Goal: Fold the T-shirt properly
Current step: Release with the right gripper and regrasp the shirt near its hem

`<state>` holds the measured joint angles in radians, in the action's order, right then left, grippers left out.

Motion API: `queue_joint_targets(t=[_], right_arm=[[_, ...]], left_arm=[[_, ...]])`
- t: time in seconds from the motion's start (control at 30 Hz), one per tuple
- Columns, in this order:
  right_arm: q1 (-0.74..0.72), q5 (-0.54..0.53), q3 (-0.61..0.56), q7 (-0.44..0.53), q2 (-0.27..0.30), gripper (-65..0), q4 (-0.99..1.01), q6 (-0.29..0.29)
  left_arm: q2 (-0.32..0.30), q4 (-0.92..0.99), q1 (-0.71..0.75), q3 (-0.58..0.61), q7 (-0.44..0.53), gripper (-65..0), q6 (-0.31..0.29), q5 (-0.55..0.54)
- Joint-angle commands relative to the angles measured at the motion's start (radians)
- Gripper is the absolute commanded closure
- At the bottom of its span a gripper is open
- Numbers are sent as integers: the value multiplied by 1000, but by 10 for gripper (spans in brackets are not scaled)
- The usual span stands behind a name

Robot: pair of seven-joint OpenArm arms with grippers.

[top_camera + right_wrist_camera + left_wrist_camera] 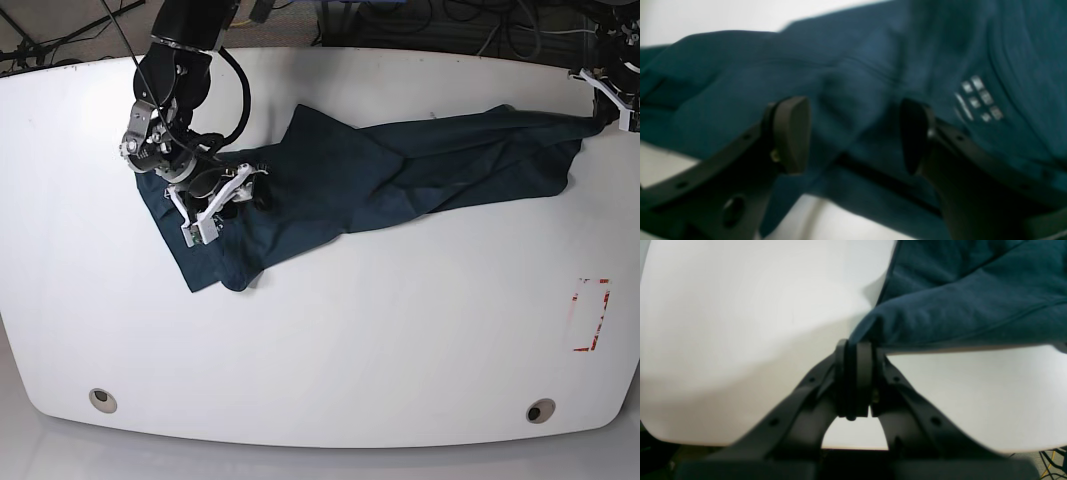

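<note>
Fingers of the left gripper (857, 350) pinched a corner of the big dark blue-green soft cloth T-shirt (400, 170), maybe to pull it flat on the white table (350, 340); the right gripper (853, 133) hung open over its other end

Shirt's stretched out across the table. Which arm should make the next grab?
Right, I'd say. The right gripper hangs open just over the T-shirt near its white mark, ready to pinch. The left gripper is already shut on the far corner, anchoring it.
</note>
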<state>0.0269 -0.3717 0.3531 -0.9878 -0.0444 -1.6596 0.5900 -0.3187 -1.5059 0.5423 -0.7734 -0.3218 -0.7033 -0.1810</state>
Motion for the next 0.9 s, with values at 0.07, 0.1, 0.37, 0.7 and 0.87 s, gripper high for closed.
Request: queue_joint_targets(t=[0.07,0.1,0.37,0.7,0.87], right_arm=[[-20,-23,-6,77,8,-344,12,-31],[-23,-23,-6,77,8,-346,23,-34],[-45,-33,-9,79,2,-344,92,-35],[-138,-29,-4,83,-32,-344,175,-35],[-192,-22,-2,102,-33,-342,236,-37]], left_arm=[[-20,-11,3,-8,19,0,5,-13],[-20,-11,3,-8,19,0,5,-13],[-18,-11,3,-7,19,0,5,-13],[-23,-12,3,22,19,0,5,-13],[-23,-12,3,22,19,0,5,-13]])
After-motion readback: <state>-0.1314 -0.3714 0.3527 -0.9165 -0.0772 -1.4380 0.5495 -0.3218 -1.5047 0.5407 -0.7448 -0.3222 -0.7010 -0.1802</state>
